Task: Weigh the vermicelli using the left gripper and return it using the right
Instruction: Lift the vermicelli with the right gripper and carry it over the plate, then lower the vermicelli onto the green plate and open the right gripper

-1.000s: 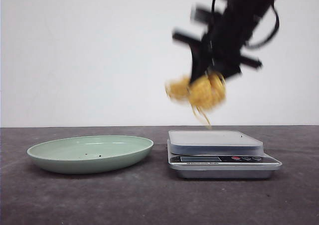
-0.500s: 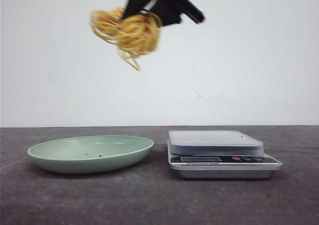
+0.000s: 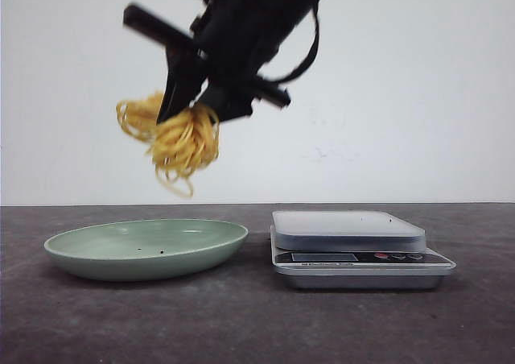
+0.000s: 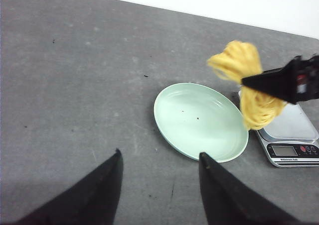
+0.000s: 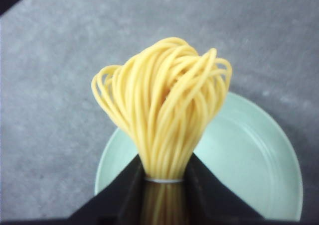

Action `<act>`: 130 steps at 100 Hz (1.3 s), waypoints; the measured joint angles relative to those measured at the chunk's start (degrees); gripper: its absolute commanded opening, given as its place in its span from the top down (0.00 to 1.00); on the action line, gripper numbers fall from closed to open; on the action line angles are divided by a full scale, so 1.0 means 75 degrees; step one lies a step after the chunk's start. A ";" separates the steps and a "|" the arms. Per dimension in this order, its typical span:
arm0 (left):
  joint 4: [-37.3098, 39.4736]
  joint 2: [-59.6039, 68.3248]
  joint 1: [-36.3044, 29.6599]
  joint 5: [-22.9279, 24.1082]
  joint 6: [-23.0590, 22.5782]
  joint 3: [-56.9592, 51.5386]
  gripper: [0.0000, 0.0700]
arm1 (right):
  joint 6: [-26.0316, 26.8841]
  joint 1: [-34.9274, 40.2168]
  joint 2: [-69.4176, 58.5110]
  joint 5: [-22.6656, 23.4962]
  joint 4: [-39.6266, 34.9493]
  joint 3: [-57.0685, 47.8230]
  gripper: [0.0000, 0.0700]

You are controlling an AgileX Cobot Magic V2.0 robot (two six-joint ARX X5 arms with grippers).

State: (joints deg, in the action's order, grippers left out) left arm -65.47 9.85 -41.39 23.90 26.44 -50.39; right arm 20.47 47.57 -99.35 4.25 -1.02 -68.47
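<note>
Front view: right end effector (image 3: pixel 183 110) pinches the vermicelli (image 3: pixel 173 138) above the plate (image 3: pixel 145 250); left wrist view: left end effector (image 4: pixel 159 185) gapes partway. Light, springy, likely brittle, best held mid-bundle.

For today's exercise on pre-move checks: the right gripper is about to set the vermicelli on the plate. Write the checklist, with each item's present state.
1. Right gripper shut on the vermicelli: ok.
2. Vermicelli above the plate, not touching it: ok.
3. Plate free of large items, only dark specks: ok.
4. Scale platform bare: ok.
5. Left gripper open, holding nothing, off to the side: ok.
6. Whether loose strands will land inside the rim: cannot tell.
</note>
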 measured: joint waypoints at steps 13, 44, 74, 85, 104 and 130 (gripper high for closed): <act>-0.0015 0.0000 0.0000 0.0000 0.0000 0.0000 0.61 | 0.0055 0.0000 -0.0405 -0.0006 0.0052 -0.0055 1.00; -0.0012 0.0000 0.0000 0.0003 0.0105 0.0000 0.61 | 0.0114 -0.0050 -0.1320 0.0026 -0.0012 -0.0755 1.00; -0.0079 0.0000 0.0000 0.0003 0.0114 0.0000 0.61 | 0.0125 -0.0099 -0.1699 -0.0111 -0.0315 -0.1023 1.00; -0.0099 0.0000 0.0000 0.0015 0.0146 0.0000 0.61 | 0.0134 -0.0096 -0.1740 -0.0149 -0.0493 -0.1023 1.00; -0.0099 0.0000 0.0000 0.0026 0.0166 0.0000 0.61 | 0.0134 -0.0093 -0.1818 -0.0140 -0.0577 -0.1023 1.00; -0.0099 0.0000 0.0000 0.0026 0.0166 0.0000 0.61 | 0.0131 -0.0090 -0.1830 0.0035 -0.0329 -0.1023 0.67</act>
State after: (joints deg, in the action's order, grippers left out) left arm -66.22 9.85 -41.39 24.10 27.68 -50.39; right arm 21.45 46.89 -113.08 4.51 -3.49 -76.14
